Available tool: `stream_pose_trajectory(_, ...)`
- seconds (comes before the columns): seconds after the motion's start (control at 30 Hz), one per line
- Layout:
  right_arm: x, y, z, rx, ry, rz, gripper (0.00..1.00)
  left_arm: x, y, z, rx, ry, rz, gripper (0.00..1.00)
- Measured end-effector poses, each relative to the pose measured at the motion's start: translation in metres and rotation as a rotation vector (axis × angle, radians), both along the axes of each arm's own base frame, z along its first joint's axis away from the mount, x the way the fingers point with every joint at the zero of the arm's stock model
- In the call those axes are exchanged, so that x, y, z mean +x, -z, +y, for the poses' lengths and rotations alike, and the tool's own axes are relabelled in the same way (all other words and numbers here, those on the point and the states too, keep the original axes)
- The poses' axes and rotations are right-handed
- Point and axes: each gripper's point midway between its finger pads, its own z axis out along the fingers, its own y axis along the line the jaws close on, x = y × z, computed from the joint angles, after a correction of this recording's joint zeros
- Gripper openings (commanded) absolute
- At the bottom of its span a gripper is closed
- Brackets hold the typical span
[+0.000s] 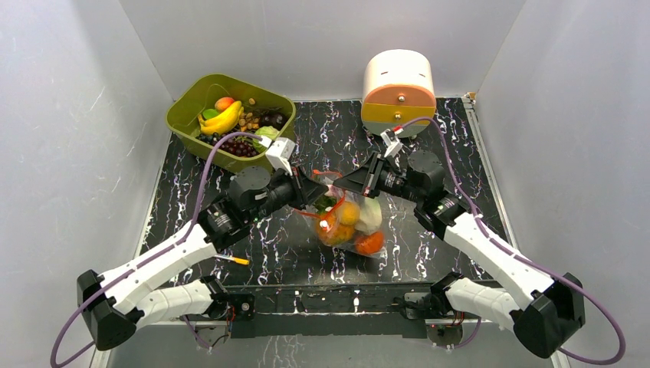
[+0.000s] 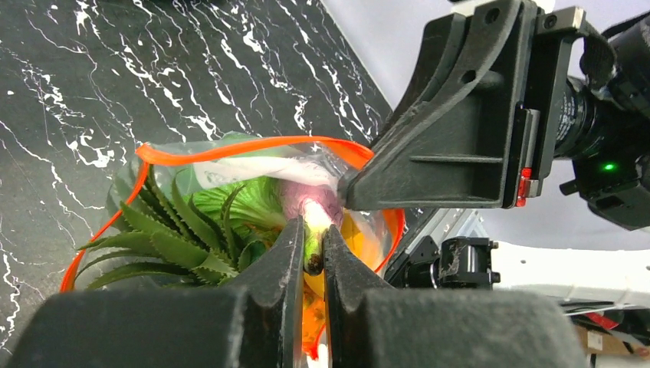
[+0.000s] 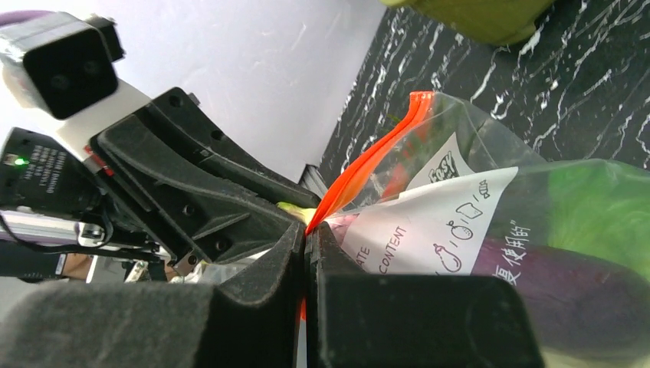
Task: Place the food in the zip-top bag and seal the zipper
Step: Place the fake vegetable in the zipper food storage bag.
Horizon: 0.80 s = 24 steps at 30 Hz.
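The clear zip-top bag point(image 1: 346, 222) lies mid-table, its mouth lifted between both grippers. It holds orange round pieces point(image 1: 369, 242), green lettuce point(image 2: 244, 201) and a spiky green leafy piece point(image 2: 165, 244). My left gripper point(image 2: 312, 231) is shut on the green stem end of the purple eggplant point(image 2: 306, 201), whose body reaches into the bag mouth and shows through the plastic point(image 3: 571, 295). My right gripper point(image 3: 306, 234) is shut on the red-orange zipper point(image 3: 368, 165) at one end of the mouth. The zipper point(image 2: 253, 144) gapes open in a loop. In the top view both grippers, left point(image 1: 316, 193) and right point(image 1: 342, 184), meet over the bag.
An olive bin point(image 1: 192, 96) of toy fruit stands at the back left. A round white and orange drawer unit point(image 1: 397, 86) stands at the back right. A yellow-tipped pen point(image 1: 234, 261) lies near the left arm. Grey walls enclose the black marbled table point(image 1: 429, 138).
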Motion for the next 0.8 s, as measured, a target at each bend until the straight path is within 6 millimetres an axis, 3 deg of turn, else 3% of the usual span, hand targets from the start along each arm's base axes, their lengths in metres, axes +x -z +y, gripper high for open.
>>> stream_pose_trajectory(0.13, 0.003, 0.008, 0.004, -0.039, -0.024, 0.02, 0.0, 0.001, 0.009, -0.006, 0.028, 0.024, 0.012, 0.0)
stream_pose_trajectory(0.37, 0.001, 0.001, 0.004, -0.042, -0.042, -0.006, 0.0, 0.0, 0.006, -0.013, -0.018, 0.044, 0.013, 0.0)
stream_pose_trajectory(0.8, 0.006, 0.001, 0.002, -0.049, -0.021, -0.017, 0.0, 0.006, 0.017, -0.025, -0.055, 0.031, 0.082, 0.0)
